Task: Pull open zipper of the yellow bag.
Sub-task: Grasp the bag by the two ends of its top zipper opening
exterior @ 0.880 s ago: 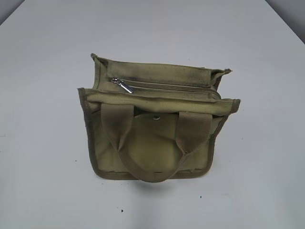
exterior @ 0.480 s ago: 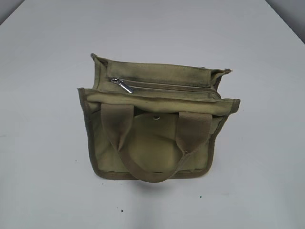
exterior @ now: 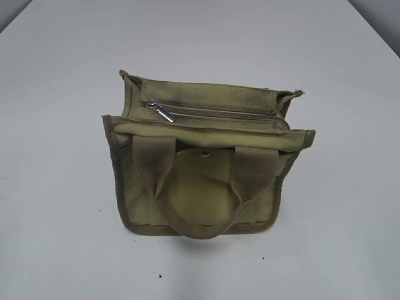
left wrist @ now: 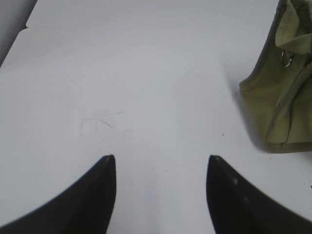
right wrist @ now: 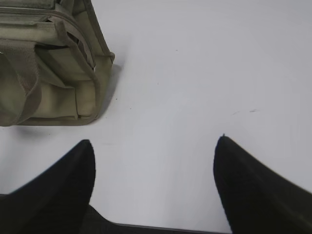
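We see a plain white tabletop (exterior: 69,75) filling nearly the whole scene. A few tiny dark specks (exterior: 159,275) dot its near part in the exterior view. In the left wrist view we make out faint grey scratch marks (left wrist: 97,124) on its surface. A darker grey background (exterior: 12,9) shows past the far corners.

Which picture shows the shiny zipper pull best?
The exterior view: the silver pull tab lies in plain sight at the left end of the zipper. Both wrist views catch only the yellow bag's sides, no pull tab.
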Tool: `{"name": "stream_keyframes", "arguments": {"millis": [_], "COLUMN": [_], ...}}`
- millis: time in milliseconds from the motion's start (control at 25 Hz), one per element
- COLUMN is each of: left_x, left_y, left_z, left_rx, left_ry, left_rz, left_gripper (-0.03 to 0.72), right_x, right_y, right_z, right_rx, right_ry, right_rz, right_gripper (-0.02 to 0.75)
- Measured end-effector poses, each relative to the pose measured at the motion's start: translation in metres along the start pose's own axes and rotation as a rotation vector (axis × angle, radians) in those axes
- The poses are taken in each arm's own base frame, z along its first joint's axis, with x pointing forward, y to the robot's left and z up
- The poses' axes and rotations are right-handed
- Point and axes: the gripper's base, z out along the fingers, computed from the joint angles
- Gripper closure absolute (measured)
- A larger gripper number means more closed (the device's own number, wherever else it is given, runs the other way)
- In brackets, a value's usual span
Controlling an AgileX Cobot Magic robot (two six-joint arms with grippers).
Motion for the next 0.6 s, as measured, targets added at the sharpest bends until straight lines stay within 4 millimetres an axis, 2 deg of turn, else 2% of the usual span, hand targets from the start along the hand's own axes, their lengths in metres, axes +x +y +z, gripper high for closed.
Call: {"name": "stream_keyframes", "arguments": {"millis": [400,520,600], "left_x": [0.0,-0.008,-0.022], "left_y": [0.0,-0.002,-0.005], "left_z": [0.0,0.002,0.008], "left_rx": [0.005,0.029,0.063], "left_ry": [0.001,-0.002,-0.031], "left_rz": [-0.003,-0.017,-0.043], "left_gripper": [0.234,0.234,0.234], "right_x": [0.0,-0.002,-0.009], "right_y": [0.0,0.0,-0.001], "right_z": [0.0,-0.001,0.002], "right_rx": [0.0,0.001,0.002], "right_ry": [-0.001,-0.016,-0.013], "right_rz": [0.0,0.001,0.005], "right_gripper": [0.153,0.153,0.153]}}
